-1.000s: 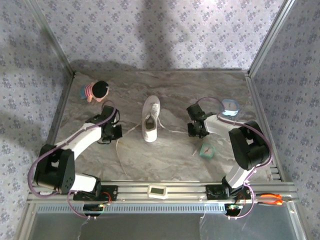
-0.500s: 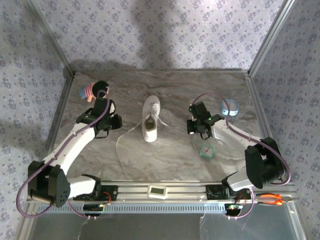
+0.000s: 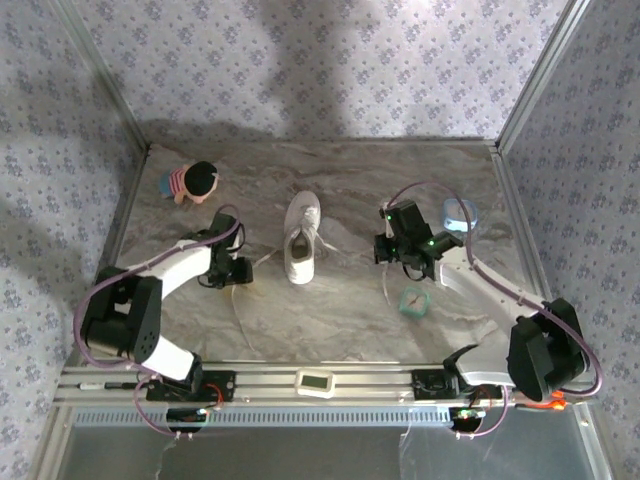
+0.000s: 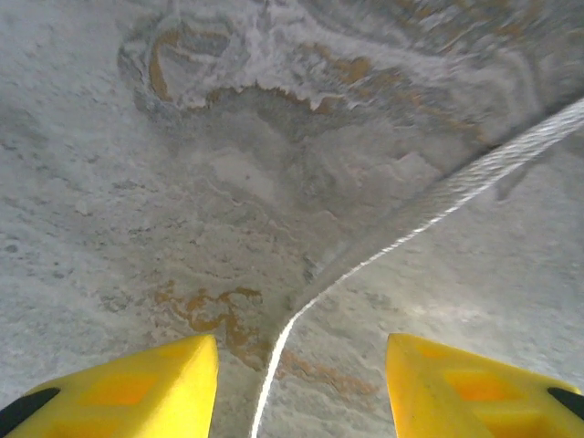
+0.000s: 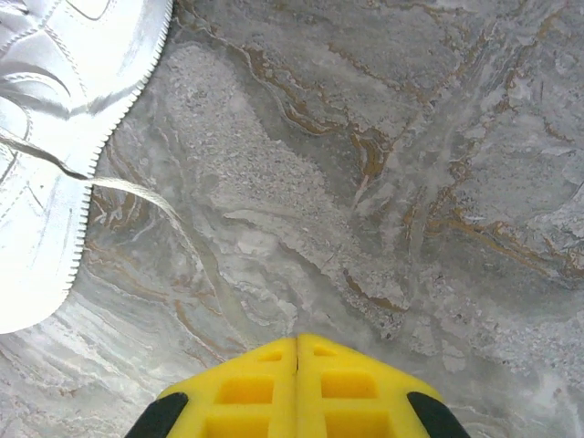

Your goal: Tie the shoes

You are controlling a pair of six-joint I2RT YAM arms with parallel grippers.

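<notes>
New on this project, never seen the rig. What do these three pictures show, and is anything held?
Two robot arms, each ending in a two-finger gripper. One picture looks down from above; the other two come from wrist cameras, hence the yellow fingers. On the table lie a white sneaker, a doll, a small teal object and a blue-and-white round one. The left gripper is open, a lace lying loose between its fingers. The right gripper is shut, holding a lace.
</notes>
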